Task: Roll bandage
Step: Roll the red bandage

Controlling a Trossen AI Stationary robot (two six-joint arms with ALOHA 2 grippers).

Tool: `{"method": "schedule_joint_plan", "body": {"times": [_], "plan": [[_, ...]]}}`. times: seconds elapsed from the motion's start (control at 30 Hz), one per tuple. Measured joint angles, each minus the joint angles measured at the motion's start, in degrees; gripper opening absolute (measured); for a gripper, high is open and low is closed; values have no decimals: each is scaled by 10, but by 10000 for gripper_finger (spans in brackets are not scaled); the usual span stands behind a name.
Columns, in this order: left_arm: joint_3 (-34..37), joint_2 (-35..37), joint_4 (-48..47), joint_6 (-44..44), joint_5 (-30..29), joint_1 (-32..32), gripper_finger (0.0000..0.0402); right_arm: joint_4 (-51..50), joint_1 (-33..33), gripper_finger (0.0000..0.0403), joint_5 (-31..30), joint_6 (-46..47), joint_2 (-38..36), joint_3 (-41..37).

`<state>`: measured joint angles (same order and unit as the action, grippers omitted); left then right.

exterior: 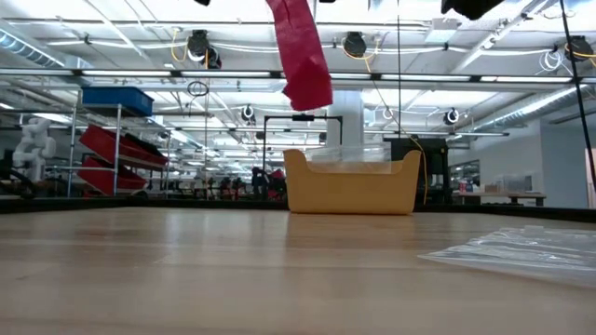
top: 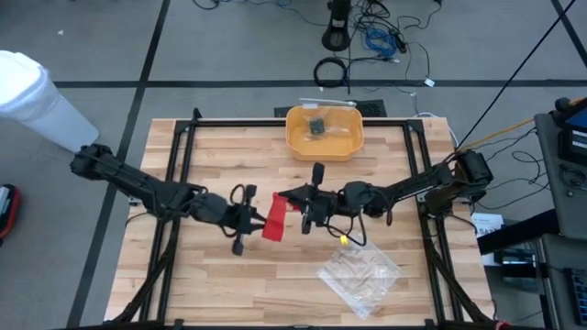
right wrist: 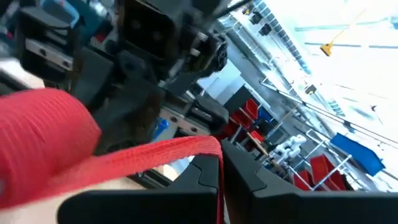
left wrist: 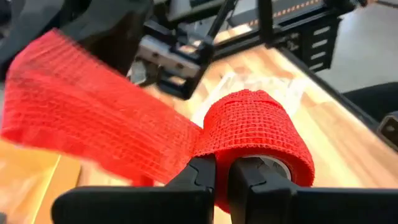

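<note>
The bright red bandage (top: 274, 218) is held in the air over the middle of the table, between my two grippers. One end of it is wound into a small roll (left wrist: 255, 127). A flat strip (left wrist: 93, 118) runs from the roll to the other arm. My left gripper (left wrist: 222, 177) comes from the table's left and is shut on the roll. My right gripper (right wrist: 221, 171) comes from the right and is shut on the strip's end. In the low view part of the strip (exterior: 300, 51) hangs well above the table. My left gripper has its two fingers (left wrist: 199, 177) shut on the near side of the roll (left wrist: 214, 146), where the strip leaves it. The fingers themselves hide the exact place. They come nearly level from the table's left. The roll is lifted clear of the table. My right gripper pinches the thin end of the strip (right wrist: 202, 146) between its two fingers, coming about level from the table's right. From there the strip leads across to the roll (right wrist: 43, 127), clear of the table.
A yellow bin (top: 324, 131) stands at the far middle of the table. A clear crinkled plastic bag (top: 360, 272) lies flat near the front right. Black frame rails (top: 174, 174) run along both sides of the wooden top.
</note>
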<state>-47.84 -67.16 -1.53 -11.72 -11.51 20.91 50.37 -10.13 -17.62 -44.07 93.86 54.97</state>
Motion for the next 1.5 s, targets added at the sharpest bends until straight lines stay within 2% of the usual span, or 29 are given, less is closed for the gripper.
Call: {"method": "schedule_joint_plan", "body": {"times": [0.2,0.37,0.6,0.83,1.0,1.17,1.37,1.5], "plan": [[-3,-10,-18,14,1,-23,12,-14,-28,0,-14,-89,0,6],[-3,-10,-27,20,-3,-32,12,-14,-65,0,-74,-206,0,6],[-3,-10,-24,22,-16,-48,12,-28,-95,0,-65,-312,0,6],[-3,-10,-20,22,-20,-65,11,-65,-93,8,-43,-321,0,7],[-3,-10,-20,22,-35,-75,11,-92,-84,33,-30,-347,0,7],[-3,-10,-22,9,-41,-80,11,-128,-82,80,-30,-381,-1,8],[-2,-10,0,3,-43,-86,11,-194,-67,128,-31,-344,-1,8],[-2,-11,1,-10,-57,-87,11,-160,-78,146,-38,-402,-1,8]]}}
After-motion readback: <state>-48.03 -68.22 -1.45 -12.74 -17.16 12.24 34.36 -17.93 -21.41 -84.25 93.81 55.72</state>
